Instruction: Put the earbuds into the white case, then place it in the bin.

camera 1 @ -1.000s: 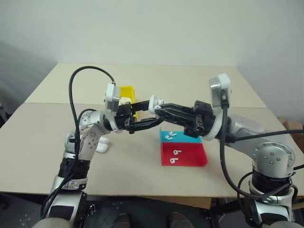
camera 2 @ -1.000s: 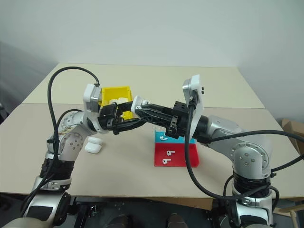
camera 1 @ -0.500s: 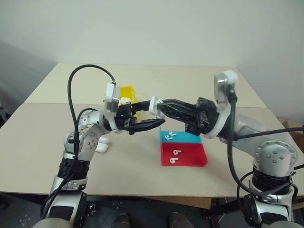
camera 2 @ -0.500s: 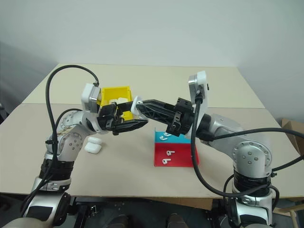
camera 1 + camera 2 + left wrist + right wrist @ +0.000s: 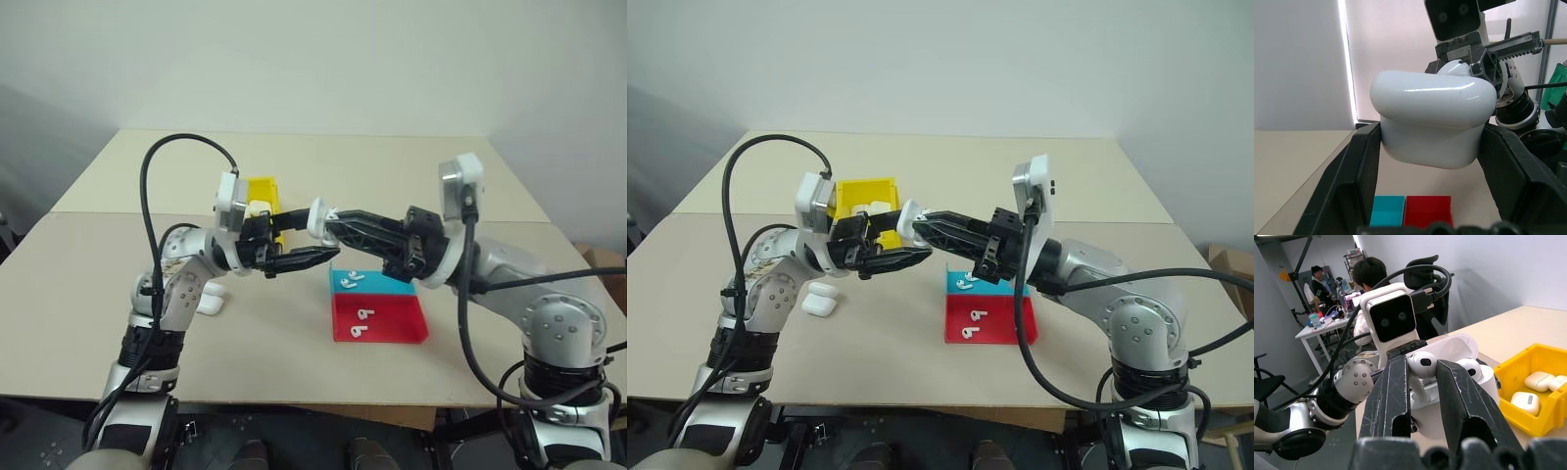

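Observation:
My left gripper (image 5: 318,237) is held above the table, shut on the white case (image 5: 1432,122), whose lid stands open (image 5: 1457,346). My right gripper (image 5: 920,222) reaches across from the right and meets the case at its open top. It is shut on one of the earbuds (image 5: 1421,363), held just over the case. A second earbud (image 5: 1469,368) sits in the case beside it. The yellow bin (image 5: 860,190) stands behind the left gripper with white cases (image 5: 1540,380) inside.
A blue-and-red tray (image 5: 392,328) lies on the table below the right arm, with loose earbuds (image 5: 361,313) in it. A spare white case (image 5: 820,305) lies on the table by the left arm. People sit at desks in the background (image 5: 1369,274).
The right wrist tipped up a little and came back down, while its fingertips stayed at the case. The left arm and both grips are unchanged.

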Robot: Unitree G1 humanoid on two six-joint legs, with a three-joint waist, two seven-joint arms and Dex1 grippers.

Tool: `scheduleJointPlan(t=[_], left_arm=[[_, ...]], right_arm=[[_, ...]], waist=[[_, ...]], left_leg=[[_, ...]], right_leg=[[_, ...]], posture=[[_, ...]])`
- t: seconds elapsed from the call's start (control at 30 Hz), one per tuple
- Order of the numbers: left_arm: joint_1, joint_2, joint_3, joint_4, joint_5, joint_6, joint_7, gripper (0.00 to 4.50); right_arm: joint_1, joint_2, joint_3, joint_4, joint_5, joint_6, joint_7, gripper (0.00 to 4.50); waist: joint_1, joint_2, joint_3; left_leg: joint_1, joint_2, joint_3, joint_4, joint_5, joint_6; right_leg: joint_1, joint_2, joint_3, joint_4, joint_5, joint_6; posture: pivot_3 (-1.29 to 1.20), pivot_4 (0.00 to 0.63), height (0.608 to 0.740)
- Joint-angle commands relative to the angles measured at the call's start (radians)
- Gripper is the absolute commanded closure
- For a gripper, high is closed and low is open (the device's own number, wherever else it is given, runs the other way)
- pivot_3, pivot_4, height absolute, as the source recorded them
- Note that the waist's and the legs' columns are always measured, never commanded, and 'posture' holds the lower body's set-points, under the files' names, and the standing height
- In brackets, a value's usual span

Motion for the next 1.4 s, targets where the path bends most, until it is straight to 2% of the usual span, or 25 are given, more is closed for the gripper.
scheduleJointPlan(t=[0.03,0.13,0.2,0.43,0.73,0.83,0.97,1.0,1.1,1.27,1.4], left_arm=[[-0.014,0.000,0.022,-0.029,-0.020,-0.008,0.003,1.73],[-0.013,0.002,0.022,-0.032,-0.017,-0.003,0.014,1.73],[-0.018,0.004,0.021,-0.039,-0.017,0.009,0.027,1.73],[-0.021,0.007,0.021,-0.052,-0.021,0.025,0.047,1.73],[-0.030,0.011,-0.023,-0.019,0.038,0.042,0.092,1.73],[-0.038,-0.003,-0.053,-0.017,0.073,0.046,0.120,1.73],[-0.050,-0.032,-0.085,-0.013,0.100,0.046,0.144,1.73],[-0.052,-0.042,-0.093,-0.009,0.106,0.037,0.143,1.73],[-0.062,-0.065,-0.114,0.008,0.128,0.018,0.141,1.73],[-0.083,-0.093,-0.128,0.047,0.162,-0.005,0.143,1.73],[-0.090,-0.100,-0.128,0.064,0.174,-0.020,0.137,1.73]], right_arm=[[0.003,-0.014,0.005,-0.012,-0.016,-0.019,0.015,3.87],[0.007,-0.021,0.014,-0.019,-0.026,-0.016,0.028,3.87],[0.008,-0.026,0.020,-0.022,-0.035,-0.018,0.036,3.16],[0.003,-0.036,0.025,-0.018,-0.056,-0.027,0.045,1.06],[0.025,-0.149,-0.053,-0.058,0.024,-0.018,0.118,1.06],[0.002,-0.194,-0.059,-0.054,0.011,-0.028,0.147,1.64],[-0.127,-0.279,-0.020,0.023,-0.089,-0.044,0.212,2.97],[-0.180,-0.301,0.011,0.051,-0.126,-0.041,0.238,3.22],[-0.335,-0.339,0.122,0.122,-0.241,-0.040,0.324,4.42],[-0.554,-0.326,0.342,0.232,-0.425,-0.020,0.448,4.47],[-0.651,-0.292,0.499,0.277,-0.586,-0.075,0.546,4.47]], waist=[[0.000,0.000,0.000],[0.000,0.000,0.000],[0.000,0.000,0.000],[0.000,0.000,0.000],[0.004,0.000,0.000],[0.003,0.000,0.000],[0.001,0.000,0.000],[0.000,0.000,0.000],[-0.003,0.000,0.000],[-0.002,0.000,0.000],[0.000,0.000,0.000]], left_leg=[[0.000,0.000,0.000,0.000,0.000,0.000],[0.000,0.000,0.000,0.000,0.000,0.000],[0.000,0.000,0.000,0.000,0.000,0.000],[0.000,0.000,0.000,0.000,0.000,0.000],[0.000,0.000,0.000,0.000,0.000,0.000],[0.000,0.000,0.000,0.000,0.000,0.000],[0.000,0.000,0.000,0.000,0.000,0.000],[0.000,0.000,0.000,0.000,0.000,0.000],[0.001,0.000,0.000,-0.001,0.000,0.000],[-0.001,0.000,0.000,-0.001,0.000,0.000],[-0.003,0.000,0.001,-0.001,0.000,0.000]], right_leg=[[0.000,0.000,0.000,0.000,0.000,0.000],[0.000,0.000,0.000,0.000,0.000,0.000],[0.000,0.000,0.000,0.000,0.000,0.000],[0.000,0.000,0.000,0.000,0.000,0.000],[0.000,0.000,0.000,-0.001,0.000,0.000],[0.000,0.000,0.000,-0.001,0.000,0.000],[0.000,0.000,0.000,-0.001,0.000,0.000],[0.000,0.000,0.000,-0.001,0.000,0.000],[0.000,0.000,0.000,-0.001,0.000,0.000],[-0.002,0.000,0.001,-0.001,0.000,0.000],[-0.004,0.000,0.000,-0.001,0.000,0.000]], posture=[[0.00,0.150,0.740],[0.00,0.150,0.740],[0.00,0.150,0.740],[0.00,0.150,0.740],[0.00,0.150,0.740],[0.00,0.150,0.740],[0.00,0.150,0.740],[0.00,0.150,0.740],[0.00,0.150,0.740],[0.00,0.150,0.740],[0.00,0.150,0.740]])
